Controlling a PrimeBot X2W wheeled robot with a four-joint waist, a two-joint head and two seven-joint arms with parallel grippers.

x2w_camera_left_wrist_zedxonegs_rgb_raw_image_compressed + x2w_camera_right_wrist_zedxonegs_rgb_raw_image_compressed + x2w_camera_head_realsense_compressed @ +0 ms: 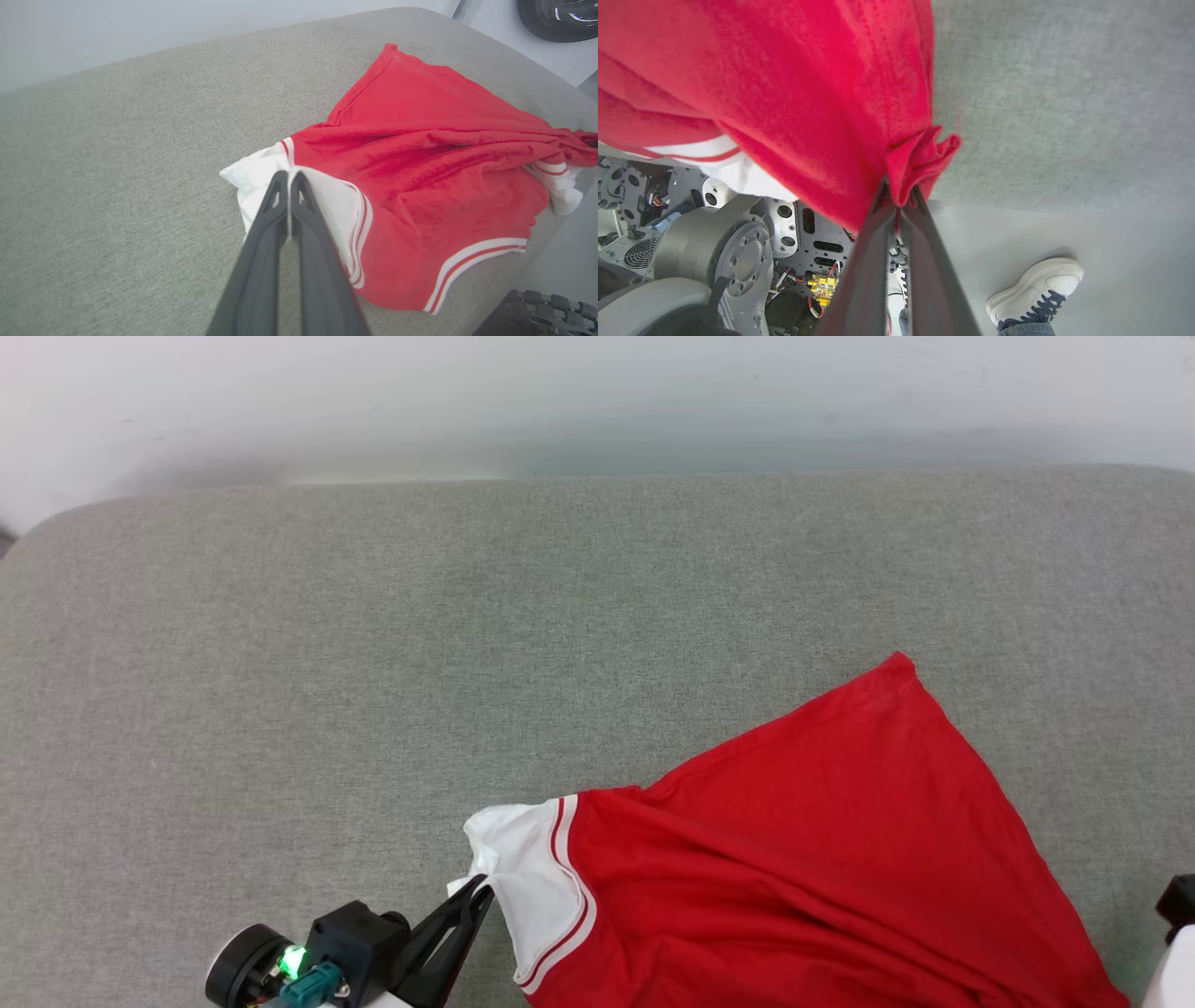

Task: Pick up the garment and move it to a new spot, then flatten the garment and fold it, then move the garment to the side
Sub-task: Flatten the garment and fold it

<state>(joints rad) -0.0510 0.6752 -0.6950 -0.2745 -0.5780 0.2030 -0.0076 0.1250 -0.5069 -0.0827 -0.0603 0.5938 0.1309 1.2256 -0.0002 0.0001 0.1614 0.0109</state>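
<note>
I'm pinching the garment [822,859] at two ends. My left gripper [288,176] is clamping fully closed on the white sleeve at its left, and my right gripper [899,198] is squeezing a bunched red fold at its near right. I judge this is for carrying it spread between both arms. It's lying on the near right of the grey cushion [373,663], part of it spilling over the near edge. Folds are hiding any lettering, and the head view's bottom edge is cutting off the near hem. A person's shoe [1034,284] is standing on the floor.
</note>
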